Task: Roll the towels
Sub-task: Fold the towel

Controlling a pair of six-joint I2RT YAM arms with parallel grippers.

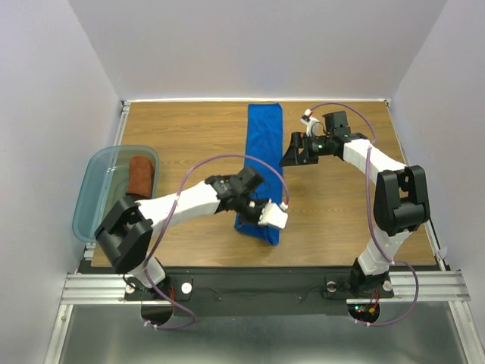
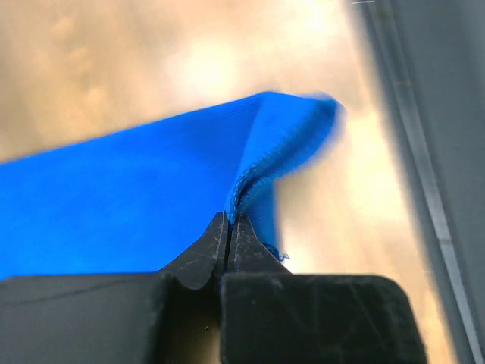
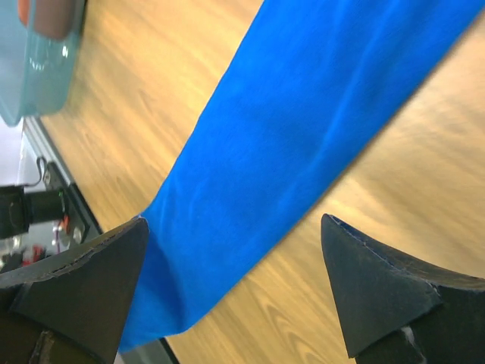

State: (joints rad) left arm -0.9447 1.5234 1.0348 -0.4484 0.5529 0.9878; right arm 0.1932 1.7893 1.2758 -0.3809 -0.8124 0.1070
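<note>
The royal blue towel [image 1: 262, 144] lies as a long strip down the middle of the table, its far end near the back edge. My left gripper [image 1: 256, 211] is shut on the towel's near end; in the left wrist view the closed gripper [image 2: 229, 221] pinches a lifted fold of the blue towel [image 2: 151, 182]. My right gripper [image 1: 287, 156] is open and empty, just right of the strip; in its wrist view the right gripper [image 3: 233, 221] straddles the blue towel [image 3: 303, 114] from above. The rust-brown towel [image 1: 141, 174] sits rolled in the bin.
The translucent teal bin [image 1: 91, 193] stands at the table's left edge and shows in the right wrist view [image 3: 38, 76]. A metal rail [image 1: 258, 284] runs along the near edge, close to the towel's near end. White walls enclose the table.
</note>
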